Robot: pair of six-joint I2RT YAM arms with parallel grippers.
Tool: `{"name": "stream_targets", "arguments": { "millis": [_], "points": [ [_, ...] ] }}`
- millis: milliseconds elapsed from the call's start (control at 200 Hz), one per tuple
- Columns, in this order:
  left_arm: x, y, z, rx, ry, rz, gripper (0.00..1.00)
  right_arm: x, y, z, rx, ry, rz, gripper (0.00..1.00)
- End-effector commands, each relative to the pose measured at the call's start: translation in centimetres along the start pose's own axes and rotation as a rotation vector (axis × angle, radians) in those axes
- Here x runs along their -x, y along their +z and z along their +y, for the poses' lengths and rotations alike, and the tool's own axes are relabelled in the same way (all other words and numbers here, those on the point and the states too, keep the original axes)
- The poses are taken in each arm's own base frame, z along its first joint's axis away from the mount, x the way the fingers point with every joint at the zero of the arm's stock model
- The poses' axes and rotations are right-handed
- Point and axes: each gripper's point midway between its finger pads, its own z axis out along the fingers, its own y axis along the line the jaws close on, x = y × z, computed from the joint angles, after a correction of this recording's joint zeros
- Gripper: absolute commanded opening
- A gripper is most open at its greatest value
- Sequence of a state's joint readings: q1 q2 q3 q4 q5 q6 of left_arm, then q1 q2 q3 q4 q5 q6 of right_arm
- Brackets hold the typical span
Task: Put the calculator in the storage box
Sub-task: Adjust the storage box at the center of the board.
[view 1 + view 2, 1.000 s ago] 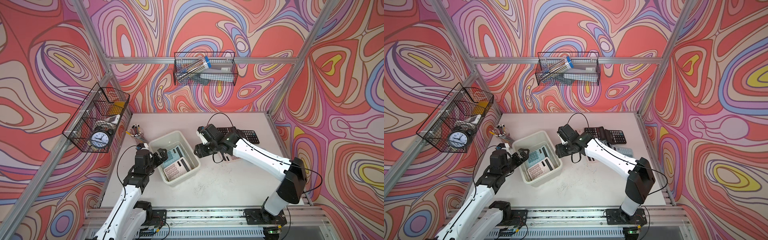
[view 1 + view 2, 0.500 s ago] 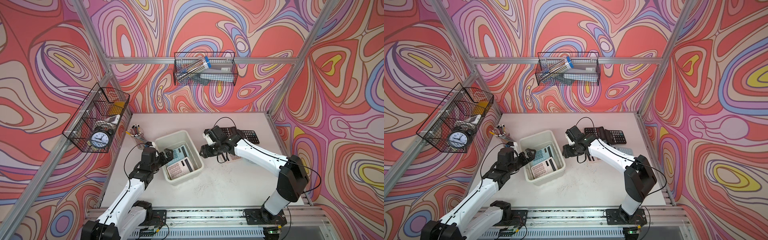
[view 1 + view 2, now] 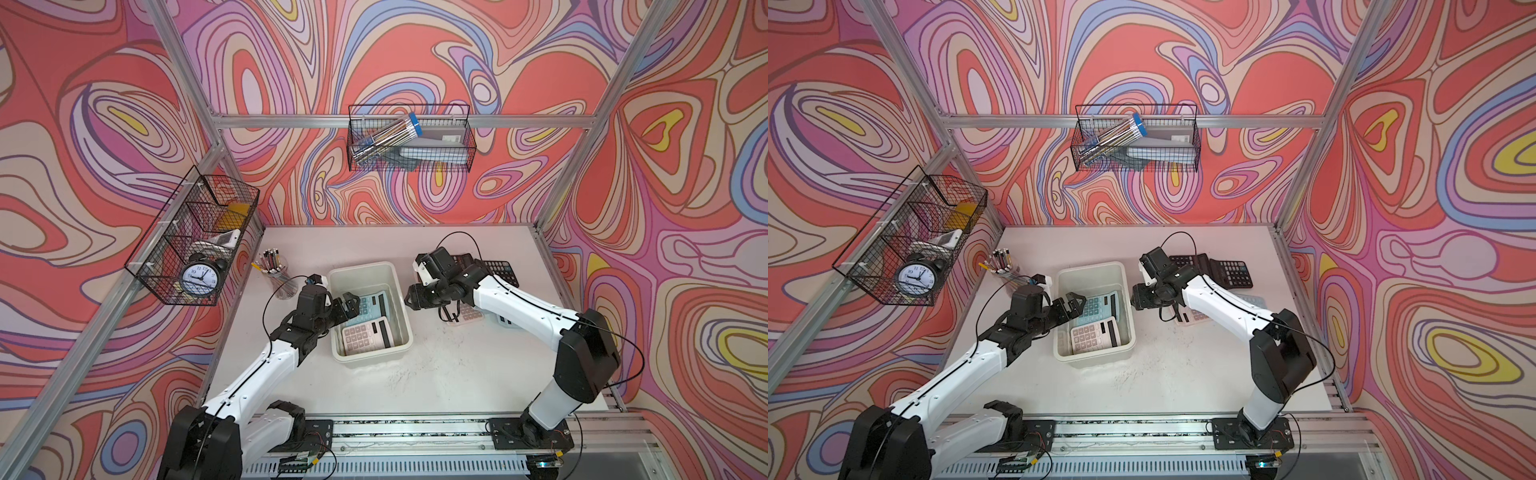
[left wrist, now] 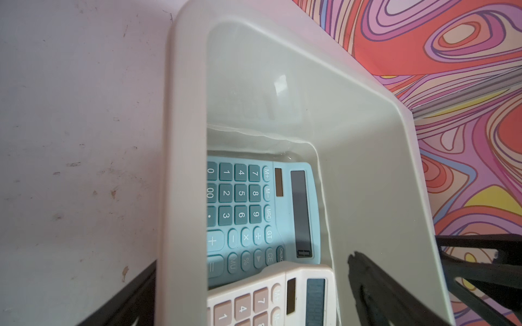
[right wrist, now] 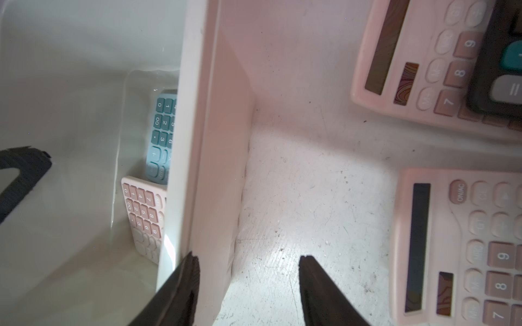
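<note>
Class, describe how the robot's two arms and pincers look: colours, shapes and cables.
The left arm and right arm have glossy white tube-like links joined by chunky black joints. A thin black cable loops along each. The left pincer and right pincer are matte black, with two tapering fingers.

white table (image 3: 415,386), storage box (image 3: 362,279) mid-table, pencil cup (image 3: 279,279), black calculators (image 3: 500,269), pink calculator (image 3: 471,314)
</note>
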State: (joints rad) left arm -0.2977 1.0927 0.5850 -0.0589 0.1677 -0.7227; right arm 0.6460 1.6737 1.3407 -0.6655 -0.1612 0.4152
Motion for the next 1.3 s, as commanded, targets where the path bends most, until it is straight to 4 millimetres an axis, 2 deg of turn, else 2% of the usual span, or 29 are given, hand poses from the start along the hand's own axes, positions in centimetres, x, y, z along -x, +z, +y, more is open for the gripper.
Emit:
{"name": "stream_targets", "arguments": {
  "millis": [0,351,461,476,506,616,711,816,966,1057,1097,1112,1147,1297],
  "points": [
    [0.3,0.1,-2.5,-0.075,0.047,0.002,0.99,0.4,0.6,1.4,0.075,0.008,-0.008,0.56],
    [0.9,-0.9,-1.8,-0.017,0.062,-0.041,0.99,1.6,2.3,3.2,0.205,0.064,-0.031,0.51],
    [0.9,-0.6,-1.8,-0.027,0.049,-0.049,0.99,2.2,2.7,4.0,0.246,0.07,-0.03,0.47],
    [0.9,-0.6,-1.9,-0.032,0.046,-0.047,0.99,1.9,3.6,3.7,0.24,0.076,-0.009,0.47],
    [1.0,-0.4,-2.1,-0.037,0.039,-0.043,0.99,2.0,4.0,3.7,0.242,0.077,-0.004,0.46],
    [1.6,-0.5,-2.5,-0.035,0.036,-0.048,0.99,2.5,4.5,3.6,0.244,0.081,-0.005,0.45],
    [2.6,-0.9,-3.0,-0.033,0.039,-0.074,0.99,3.1,4.7,2.6,0.222,0.103,-0.009,0.45],
    [3.3,-0.8,-3.5,-0.022,0.045,-0.07,0.99,4.1,4.5,0.8,0.182,0.132,-0.032,0.45],
    [4.1,-0.3,-3.2,0.022,0.026,-0.082,0.99,5.2,3.5,-2.1,0.105,0.171,-0.081,0.46],
    [4.6,-0.8,-2.7,0.063,0.024,-0.098,0.99,5.5,2.1,-2.2,0.108,0.163,-0.114,0.49],
    [4.7,-1.1,-2.4,0.08,0.026,-0.105,0.99,5.1,2.3,-2.3,0.108,0.159,-0.103,0.52],
    [4.7,-1.2,-2.3,0.086,0.027,-0.106,0.99,5.4,1.3,-2.0,0.118,0.149,-0.123,0.52],
    [4.6,-1.5,-2.0,0.103,0.03,-0.104,0.99,5.2,0.9,-1.8,0.122,0.139,-0.122,0.54],
    [4.1,-3.4,-0.2,0.203,0.04,-0.085,0.99,4.4,-0.7,-2.8,0.088,0.124,-0.142,0.57]
  ]
}}
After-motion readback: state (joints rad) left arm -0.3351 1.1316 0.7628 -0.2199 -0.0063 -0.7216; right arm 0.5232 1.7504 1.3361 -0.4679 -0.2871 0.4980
